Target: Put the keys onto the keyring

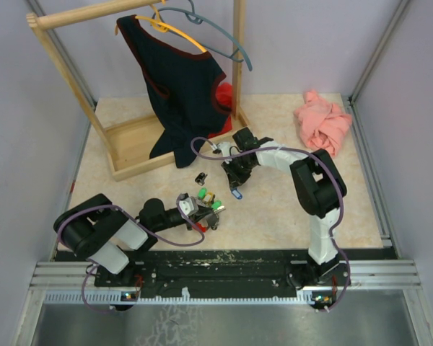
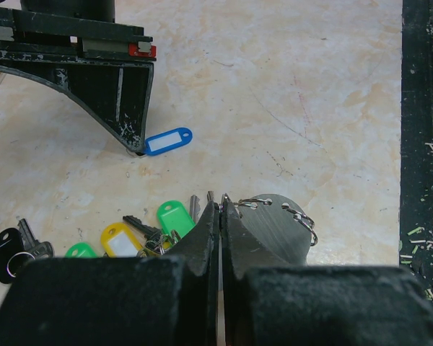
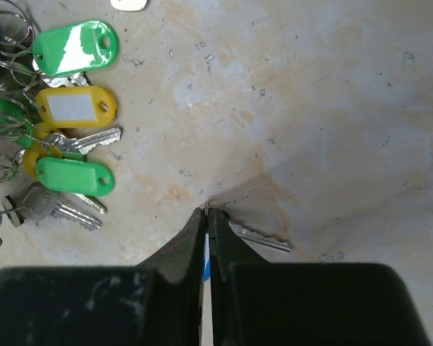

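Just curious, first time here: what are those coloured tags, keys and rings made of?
Green tag: glossy plastic, judging by its white glare. Key: bare silvery metal with a dull sheen and a toothed edge. Rings: thin shiny wire, probably steel.

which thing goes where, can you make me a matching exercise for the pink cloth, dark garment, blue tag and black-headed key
Things
1. pink cloth
2. dark garment
3. blue tag
4. black-headed key

Places
a. hanging on the wooden rack
b. at the tips of the right tool
c. crumpled at the far right corner of the table
d. lying alone between the rack and the bunch of keys

Pairs: 1-c, 2-a, 3-b, 4-d
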